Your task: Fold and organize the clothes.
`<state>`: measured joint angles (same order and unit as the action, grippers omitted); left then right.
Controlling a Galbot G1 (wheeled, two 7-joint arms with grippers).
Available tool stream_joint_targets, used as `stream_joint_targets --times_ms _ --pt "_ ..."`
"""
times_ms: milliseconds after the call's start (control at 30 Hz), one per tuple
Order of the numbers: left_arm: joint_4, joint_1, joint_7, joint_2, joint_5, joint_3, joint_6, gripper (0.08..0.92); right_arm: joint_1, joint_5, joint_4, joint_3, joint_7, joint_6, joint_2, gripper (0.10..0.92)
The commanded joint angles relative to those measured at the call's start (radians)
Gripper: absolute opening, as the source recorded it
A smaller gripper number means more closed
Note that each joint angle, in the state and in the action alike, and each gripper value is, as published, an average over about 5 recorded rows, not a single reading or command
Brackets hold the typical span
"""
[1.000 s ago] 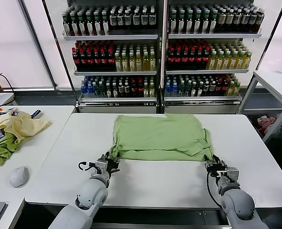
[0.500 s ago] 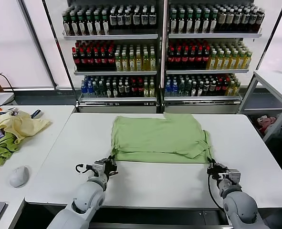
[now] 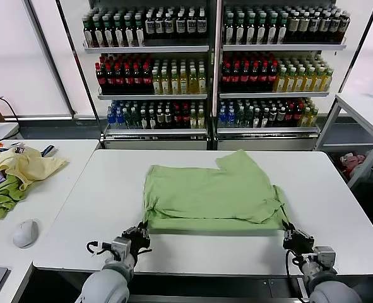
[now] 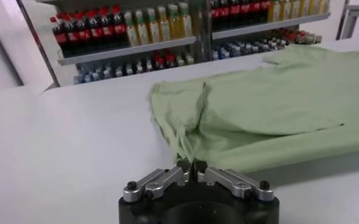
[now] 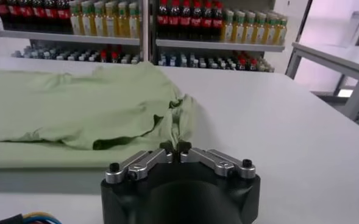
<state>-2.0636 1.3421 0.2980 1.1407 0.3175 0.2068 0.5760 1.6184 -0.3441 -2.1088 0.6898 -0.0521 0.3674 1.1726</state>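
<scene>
The light sage-green shirt (image 3: 211, 194) lies folded over on the white table (image 3: 192, 249), one sleeve sticking out at the far edge. My left gripper (image 3: 140, 230) is shut on the shirt's near left corner. My right gripper (image 3: 290, 234) is shut on the near right corner. In the left wrist view the closed left gripper (image 4: 191, 168) pinches the shirt (image 4: 270, 115) fabric. In the right wrist view the closed right gripper (image 5: 175, 148) pinches a bunched fold of the shirt (image 5: 81, 109). Both grippers sit low near the table's front edge.
A side table on the left holds a pale yellow garment (image 3: 25, 164), a darker olive-green garment (image 3: 0, 199) and a grey mouse (image 3: 25, 232). Shelves of bottles (image 3: 214, 63) stand behind the table. Another white table (image 3: 366, 110) stands at the right.
Both grippers have drawn back toward the table's front edge, dragging the shirt's near edge with them. The shirt has slid nearer and its far sleeve now shows.
</scene>
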Motion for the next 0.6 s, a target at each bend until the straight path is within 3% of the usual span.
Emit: stream_joint_targets --times_ms 33,133,333,600 --pt "-0.200 0.255 0.002 -0.006 -0.081 0.023 -0.003 0.108 0.177 0.063 -0.118 0.051 0.002 -0.006 0.010 0.138" --pt "-0.203 0.261 0.002 -0.008 -0.096 0.025 0.002 0.108 0.191 0.083 -0.132 0.057 -0.001 -0.003 0.014 0.164" --pt "-0.222 0.245 0.002 -0.021 -0.116 0.039 0.003 0.135 0.182 0.093 -0.160 0.071 -0.009 -0.066 0.013 0.323" --pt "-0.171 0.102 0.024 -0.056 -0.041 0.067 -0.039 0.356 0.010 0.023 -0.141 0.068 -0.039 -0.062 -0.040 0.539"
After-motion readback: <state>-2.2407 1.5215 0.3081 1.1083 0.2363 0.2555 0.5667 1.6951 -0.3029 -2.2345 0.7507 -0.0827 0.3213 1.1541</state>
